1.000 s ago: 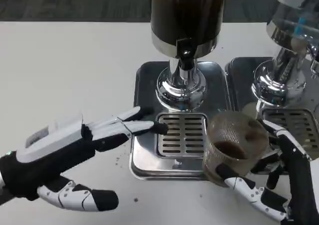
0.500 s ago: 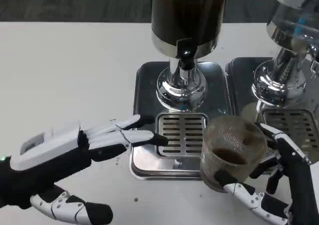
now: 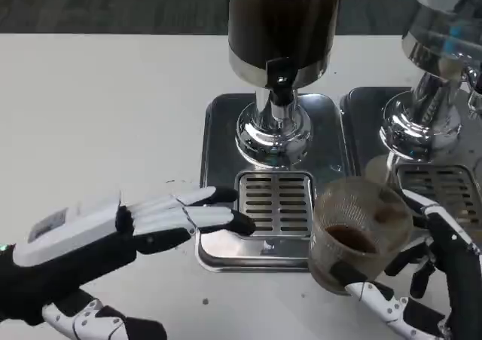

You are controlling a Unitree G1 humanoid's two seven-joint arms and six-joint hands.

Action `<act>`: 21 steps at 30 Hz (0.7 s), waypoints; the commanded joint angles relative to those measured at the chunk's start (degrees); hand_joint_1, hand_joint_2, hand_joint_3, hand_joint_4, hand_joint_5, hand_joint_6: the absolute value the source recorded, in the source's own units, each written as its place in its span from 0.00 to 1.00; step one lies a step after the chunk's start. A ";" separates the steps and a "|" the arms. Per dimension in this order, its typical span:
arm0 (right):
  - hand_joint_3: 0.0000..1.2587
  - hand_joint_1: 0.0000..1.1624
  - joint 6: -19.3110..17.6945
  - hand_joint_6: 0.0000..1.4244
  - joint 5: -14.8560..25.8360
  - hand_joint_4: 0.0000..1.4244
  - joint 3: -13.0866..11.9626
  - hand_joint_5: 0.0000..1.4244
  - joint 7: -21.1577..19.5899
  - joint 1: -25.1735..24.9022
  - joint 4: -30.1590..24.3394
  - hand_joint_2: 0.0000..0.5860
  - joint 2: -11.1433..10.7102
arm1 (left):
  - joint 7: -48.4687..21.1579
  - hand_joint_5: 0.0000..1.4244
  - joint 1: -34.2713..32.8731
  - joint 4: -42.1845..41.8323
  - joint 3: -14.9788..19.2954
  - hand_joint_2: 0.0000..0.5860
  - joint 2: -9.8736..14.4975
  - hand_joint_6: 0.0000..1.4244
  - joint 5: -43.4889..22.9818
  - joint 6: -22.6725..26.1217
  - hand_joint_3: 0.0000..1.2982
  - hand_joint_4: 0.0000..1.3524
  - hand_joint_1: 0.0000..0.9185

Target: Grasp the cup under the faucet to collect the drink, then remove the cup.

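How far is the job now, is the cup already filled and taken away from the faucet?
Filling looks done: the cup holds some dark drink. In hand: the right hand grips it off the grate, to the right of the faucet. The left hand is open beside the tray. Left: set the cup down clear.

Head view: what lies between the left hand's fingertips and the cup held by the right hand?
The slotted drip grate of the steel tray lies between the left hand and the cup, seen in the head view.
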 commanded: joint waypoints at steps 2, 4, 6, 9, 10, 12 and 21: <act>0.48 0.66 -2.40 0.85 1.01 0.49 -0.44 0.62 -0.10 -0.13 -1.86 0.35 0.54 | -1.12 0.02 0.10 -0.49 -0.20 0.30 1.02 0.05 -1.30 -0.29 0.12 0.03 0.00; 0.48 0.66 -2.41 0.85 1.03 0.49 -0.50 0.62 -0.03 -0.14 -1.91 0.35 0.53 | -1.40 0.02 0.07 -0.51 -0.30 0.30 1.06 0.05 -1.61 -0.31 0.12 0.04 0.00; 0.48 0.66 -2.46 0.84 1.08 0.50 -0.59 0.62 0.07 -0.07 -2.00 0.35 0.52 | -1.82 0.02 0.08 -0.55 -0.39 0.30 1.06 0.05 -1.92 -0.34 0.12 0.04 0.00; 0.48 0.66 -2.47 0.85 1.06 0.50 -0.70 0.62 0.20 0.09 -2.14 0.35 0.56 | -2.29 0.03 0.14 -0.52 -0.39 0.30 0.96 0.05 -2.08 -0.33 0.13 0.04 0.00; 0.48 0.66 -2.48 0.85 1.06 0.50 -0.70 0.62 0.23 0.17 -2.18 0.35 0.59 | -2.39 0.03 0.15 -0.49 -0.35 0.30 0.90 0.05 -2.12 -0.34 0.13 0.04 0.00; 0.48 0.66 -2.52 0.85 1.06 0.50 -0.75 0.62 0.23 0.26 -2.18 0.35 0.63 | -2.59 0.03 0.09 -0.44 -0.31 0.30 0.77 0.05 -2.22 -0.39 0.13 0.04 0.00; 0.48 0.66 -2.68 0.85 1.06 0.50 -0.86 0.62 0.19 0.14 -2.01 0.35 0.70 | -2.91 0.03 -0.38 -0.01 -0.16 0.30 0.70 0.05 -2.00 -0.54 0.13 0.04 0.00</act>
